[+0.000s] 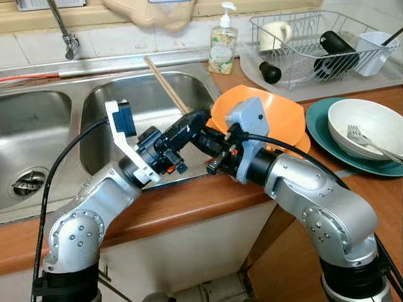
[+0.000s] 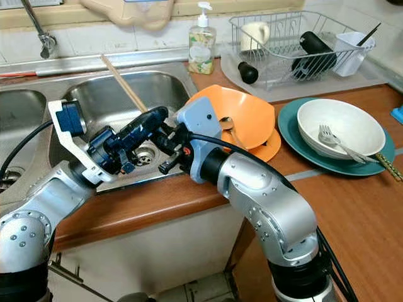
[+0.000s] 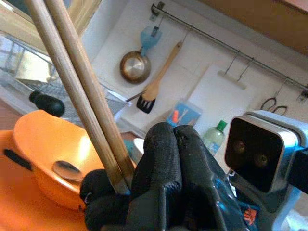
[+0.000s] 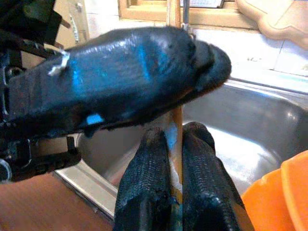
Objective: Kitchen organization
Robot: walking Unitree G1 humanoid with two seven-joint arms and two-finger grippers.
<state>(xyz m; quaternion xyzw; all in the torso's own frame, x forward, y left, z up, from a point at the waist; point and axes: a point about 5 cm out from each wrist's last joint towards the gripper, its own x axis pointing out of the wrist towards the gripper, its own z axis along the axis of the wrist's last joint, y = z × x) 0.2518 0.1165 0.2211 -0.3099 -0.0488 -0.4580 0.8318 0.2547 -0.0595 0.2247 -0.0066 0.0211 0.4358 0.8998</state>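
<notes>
A pair of wooden chopsticks point(image 1: 165, 85) slants up over the right sink basin point(image 1: 126, 94). My left gripper point(image 1: 200, 117) is shut beside their lower end; in the left wrist view the chopsticks point(image 3: 77, 86) run to the left of its fingers point(image 3: 163, 159). My right gripper point(image 1: 196, 134) meets it from the right and is shut on the chopsticks point(image 4: 177, 120), just under the left gripper's finger point(image 4: 120, 82). Right behind both grippers sits an orange bowl point(image 1: 277, 119) on an orange plate point(image 2: 267, 150), with a spoon point(image 2: 227, 123) inside.
A teal plate point(image 1: 318, 129) holds a white bowl point(image 1: 371, 123) and a fork point(image 1: 362, 137) at the right. A dish rack point(image 1: 315, 44) and a soap bottle point(image 1: 222, 44) stand behind. The faucet point(image 1: 66, 31) rises at the back left. The wooden counter edge point(image 1: 189, 207) runs in front.
</notes>
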